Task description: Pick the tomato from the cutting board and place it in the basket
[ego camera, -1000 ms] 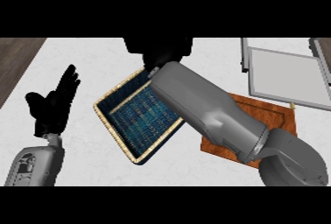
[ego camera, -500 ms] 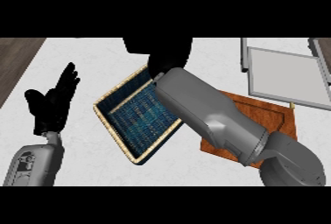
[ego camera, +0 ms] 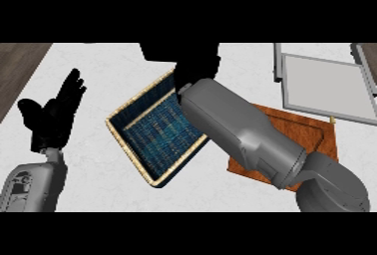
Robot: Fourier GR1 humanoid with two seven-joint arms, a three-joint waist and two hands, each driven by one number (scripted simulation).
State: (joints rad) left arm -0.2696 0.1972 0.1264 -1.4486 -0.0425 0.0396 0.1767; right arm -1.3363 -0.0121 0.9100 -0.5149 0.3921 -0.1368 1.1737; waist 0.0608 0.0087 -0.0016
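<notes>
Right hand edged over basket far rim — grip unreadable, left hand fingers wide

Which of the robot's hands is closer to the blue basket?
Right. The right hand hangs over the far end of the basket, overlapping its rim in the head view. The left hand rests open off to the basket's left, apart from it.

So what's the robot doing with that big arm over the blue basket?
The robot's right arm stretches across the wooden cutting board, and its right hand is above the far end of the blue basket. No tomato shows on the board or in the basket; the hand may be hiding it. The left hand rests open at the left, touching nothing.
</notes>
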